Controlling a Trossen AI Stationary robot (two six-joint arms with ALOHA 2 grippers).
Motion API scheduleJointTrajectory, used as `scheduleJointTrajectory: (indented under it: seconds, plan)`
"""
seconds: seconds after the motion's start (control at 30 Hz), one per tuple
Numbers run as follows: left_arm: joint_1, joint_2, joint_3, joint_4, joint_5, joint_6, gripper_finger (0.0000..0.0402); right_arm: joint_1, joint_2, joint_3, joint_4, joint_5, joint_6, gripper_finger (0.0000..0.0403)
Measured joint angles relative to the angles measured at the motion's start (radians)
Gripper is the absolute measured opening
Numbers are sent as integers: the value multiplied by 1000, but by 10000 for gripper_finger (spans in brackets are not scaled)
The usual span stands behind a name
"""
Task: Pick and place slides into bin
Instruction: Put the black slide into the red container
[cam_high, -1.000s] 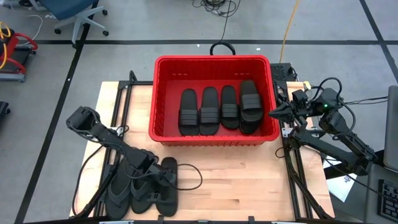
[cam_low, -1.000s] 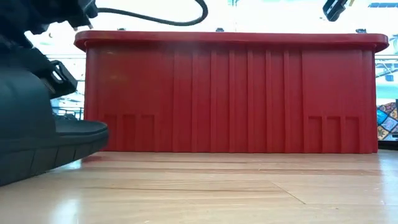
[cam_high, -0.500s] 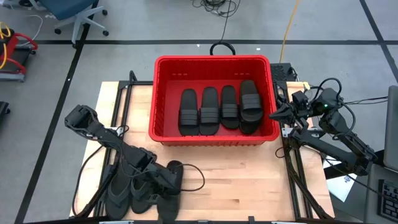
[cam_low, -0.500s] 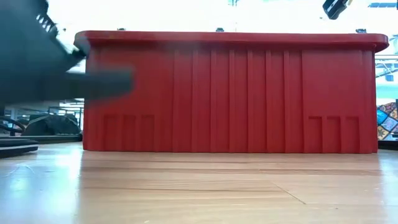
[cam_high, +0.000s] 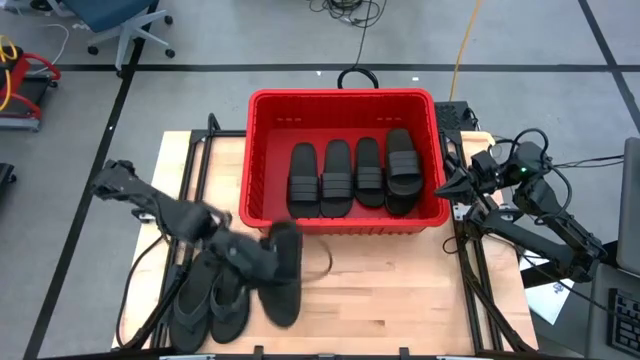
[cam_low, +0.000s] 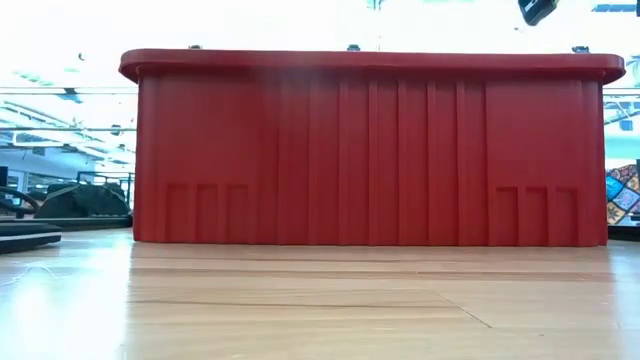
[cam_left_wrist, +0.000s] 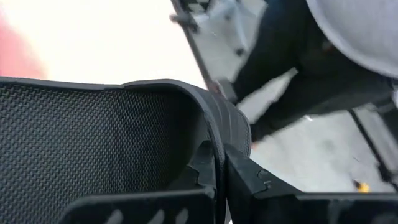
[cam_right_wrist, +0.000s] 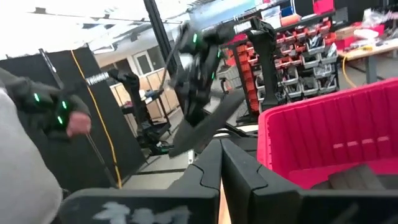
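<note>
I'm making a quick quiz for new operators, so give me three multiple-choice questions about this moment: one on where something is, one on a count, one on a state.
1. Where is the right pincer?
A. Inside the bin
B. Beside the bin's right wall, outside it
C. Over the table's front edge

2. How many slides lie in the bin?
A. Two
B. Four
C. Six

3. What is the left pincer doing?
A. Shut on a slide, lifted off the table
B. Open above the bin
C. Resting empty on the wood

Answers: 1 B, the high view shows it just off the red wall. 2 B, four black slides sit side by side inside. 3 A, the left wrist view shows its fingers clamped on the strap.
</note>
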Motion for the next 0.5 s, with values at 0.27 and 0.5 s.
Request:
scheduleJointTrajectory:
  seconds: [0.27,0.5]
  plan:
    - [233,3,428,-171,-88,174,4,0,0,0,0,-1,-37,0]
    - [504,47,617,-191,-83,308,2,-1,6,0,-30,7,-73,0]
